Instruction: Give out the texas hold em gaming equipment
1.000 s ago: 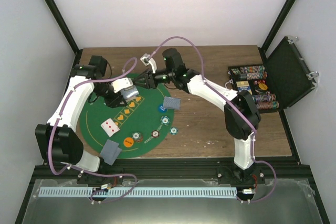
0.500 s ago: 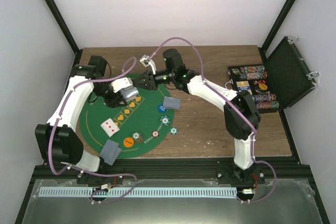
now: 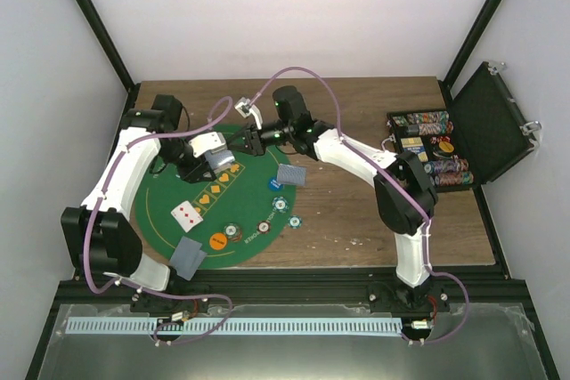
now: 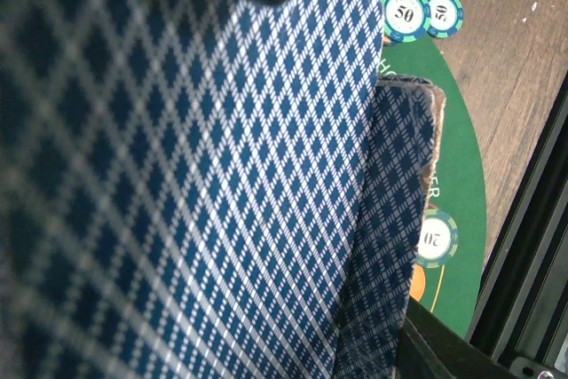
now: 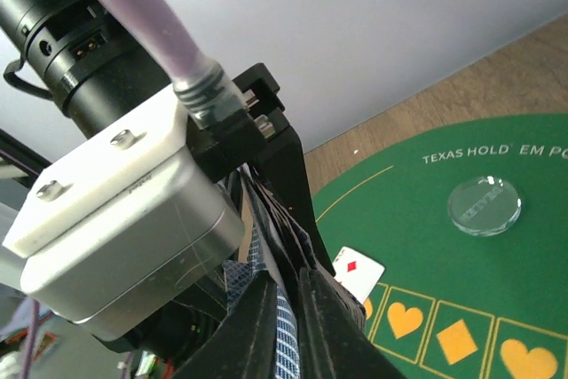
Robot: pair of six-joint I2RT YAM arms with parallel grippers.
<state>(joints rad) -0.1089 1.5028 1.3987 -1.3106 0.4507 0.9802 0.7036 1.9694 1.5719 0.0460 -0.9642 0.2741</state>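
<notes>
- Grip first: the left claw (image 3: 216, 163) is clamped on the deck (image 4: 195, 184), holding it off the felt mat (image 3: 156, 206). The right claw (image 5: 288, 308) has its fingers drawn almost together on a card edge at the deck's face. It looks to be pinching a card, though how many cards sit between the fingers cannot be told.
- Double pull: if the pinch reaches past the outer card, two or more would slide out together and one seat would get too many.
- Spill: if the left claw grips loosely when the right claw draws away, the deck could fan out and drop onto the mat under both claws. If it grips too hard, the card may bend or slip free.
- Contact: the two claws are nearly touching, so a small sideways error would knock a finger against the other claw's body.
- Misplaced card: chips (image 4: 404, 13) lie on the mat below the left claw, and a face-up card (image 3: 186, 214) lies further toward the bases. A card let go early could land on those instead of by the face-down pile (image 3: 291, 174) beside the right arm at the edge of the mat.
</notes>
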